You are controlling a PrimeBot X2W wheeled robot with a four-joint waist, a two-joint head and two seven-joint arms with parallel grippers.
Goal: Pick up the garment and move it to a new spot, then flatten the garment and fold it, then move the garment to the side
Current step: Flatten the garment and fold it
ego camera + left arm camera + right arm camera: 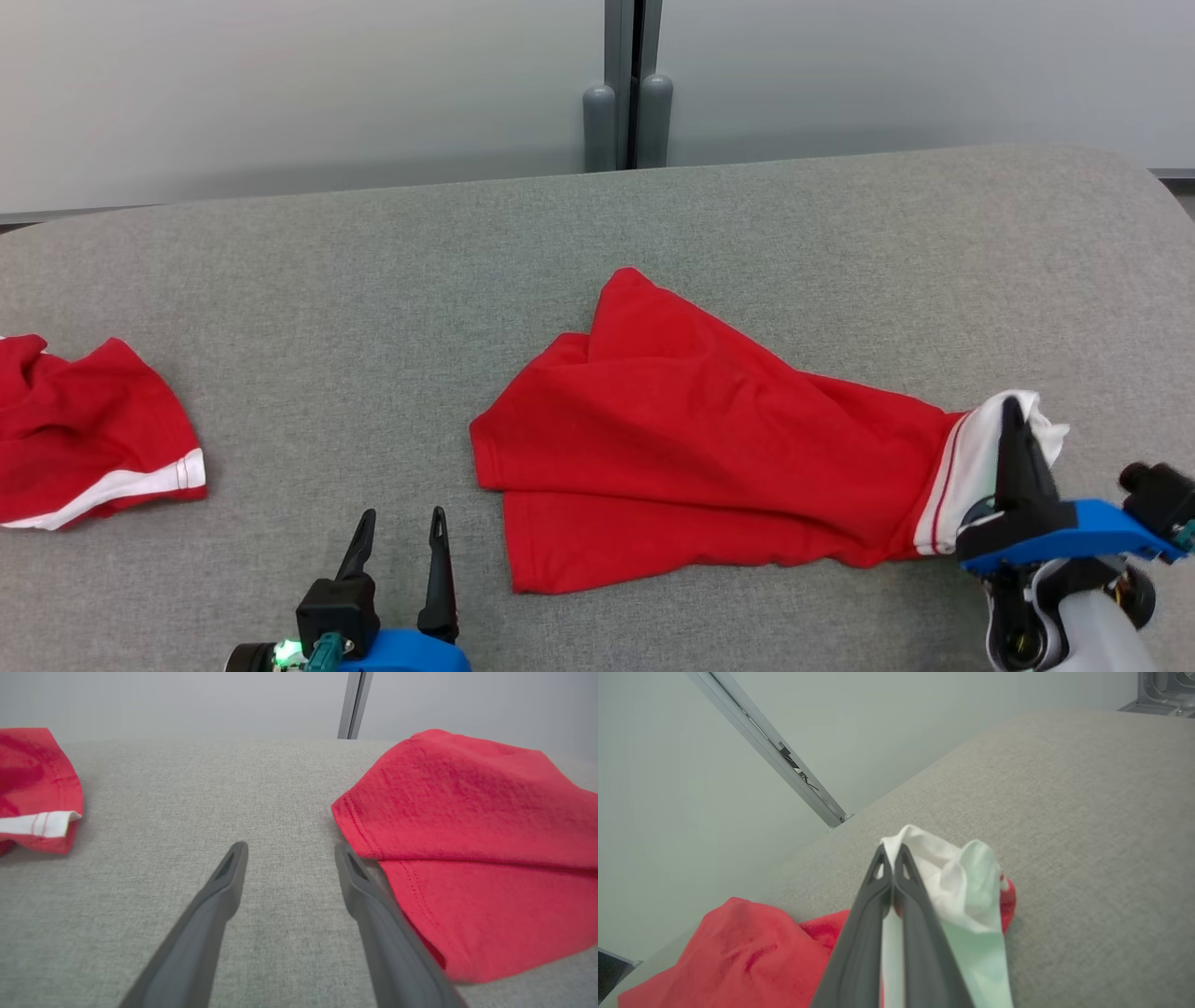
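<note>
Noted at the desk's (373, 280) near edge: left tool (401, 513) spread, empty, just beside the red garment (691, 439). Found right tool (1013, 411) pressed together, pinching the garment's white band (966, 467) toward the right edge. Recommend lifting slowly, confirming the whole bundle follows before carrying. Advise leaving the second red garment (84, 429) by the left edge untouched.

I'm watching the second red garment (93, 429) running off the head view's left edge. The right gripper (1013, 411) is covering part of the red garment (691, 439) at its white band (971, 467) (lower right), and that cloth is running off the right wrist view's bottom edge.
</note>
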